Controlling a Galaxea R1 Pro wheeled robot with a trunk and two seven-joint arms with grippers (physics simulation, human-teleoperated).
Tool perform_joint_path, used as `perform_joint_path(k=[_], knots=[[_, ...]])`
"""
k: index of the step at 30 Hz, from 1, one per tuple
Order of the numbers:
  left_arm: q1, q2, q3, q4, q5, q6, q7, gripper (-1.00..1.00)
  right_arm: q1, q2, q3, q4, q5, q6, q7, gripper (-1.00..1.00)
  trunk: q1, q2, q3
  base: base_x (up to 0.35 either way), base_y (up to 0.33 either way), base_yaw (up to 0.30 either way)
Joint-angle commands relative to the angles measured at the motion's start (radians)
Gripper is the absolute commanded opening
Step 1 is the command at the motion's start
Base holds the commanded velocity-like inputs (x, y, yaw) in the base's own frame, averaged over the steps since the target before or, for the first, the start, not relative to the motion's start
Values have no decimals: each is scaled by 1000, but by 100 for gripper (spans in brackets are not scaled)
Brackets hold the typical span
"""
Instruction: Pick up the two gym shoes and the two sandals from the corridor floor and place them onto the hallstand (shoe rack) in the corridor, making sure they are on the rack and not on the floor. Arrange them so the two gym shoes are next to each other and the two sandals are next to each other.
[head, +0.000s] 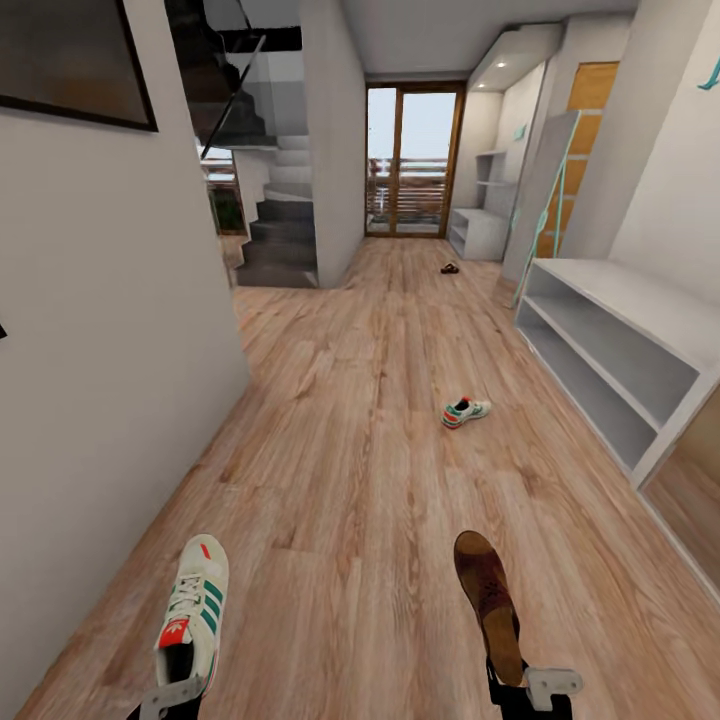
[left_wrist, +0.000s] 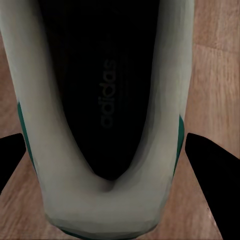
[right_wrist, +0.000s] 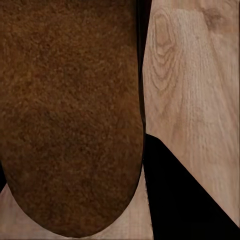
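Nearest the head camera, low in the foreground: a cream-white gym shoe (head: 195, 612) with green side stripes and a red-orange tongue, clamped at the heel by the left gripper (head: 175, 692), toe pointing down the corridor, carried above the plank floor (head: 340, 440). In the left wrist view, the same shoe's dark inside (left_wrist: 107, 90) with its printed brand name, cream heel wall closest, a black finger (left_wrist: 212, 165) pressed close on either side. Beside it, nearer the white bench (head: 620, 350): a dark-brown sandal (head: 488, 602) with a tan insole, gripped at the heel end by the right gripper (head: 530, 690), toe likewise forward. In the right wrist view, the rough brown sole or insole (right_wrist: 70, 115) up close, a black finger (right_wrist: 180, 195) along one edge; the other finger hidden, so closed on the sandal but contact seen on one side only.

Further along the floor, level with the white bench's nearer part and a little apart from it: the second gym shoe (head: 465, 411), lying alone. Beyond the bench's far end, mid-corridor: the second sandal (head: 450, 268), small and dark. Past that, against the same wall as the bench, near the glass door (head: 412, 160): the light-grey hallstand (head: 478, 232) with stepped shelves above it. Opposite the bench: a grey staircase (head: 280, 235).
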Motion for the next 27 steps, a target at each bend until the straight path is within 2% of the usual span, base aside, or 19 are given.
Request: perform_joint_path(k=[1, 19, 27], knots=[[-1, 0, 3, 1, 10, -1, -11, -100, 0, 1, 0, -1, 1, -2, -10, -100, 0, 0, -1, 340, 0, 0], [-1, -2, 3, 1, 10, 0, -11, -100, 0, 2, 3, 4, 5, 0, -21, -100, 0, 0, -1, 340, 0, 0], [-1, -2, 3, 1, 10, 0, -11, -100, 0, 2, 3, 5, 5, 0, -21, -100, 0, 0, 8, 340, 14, 0]])
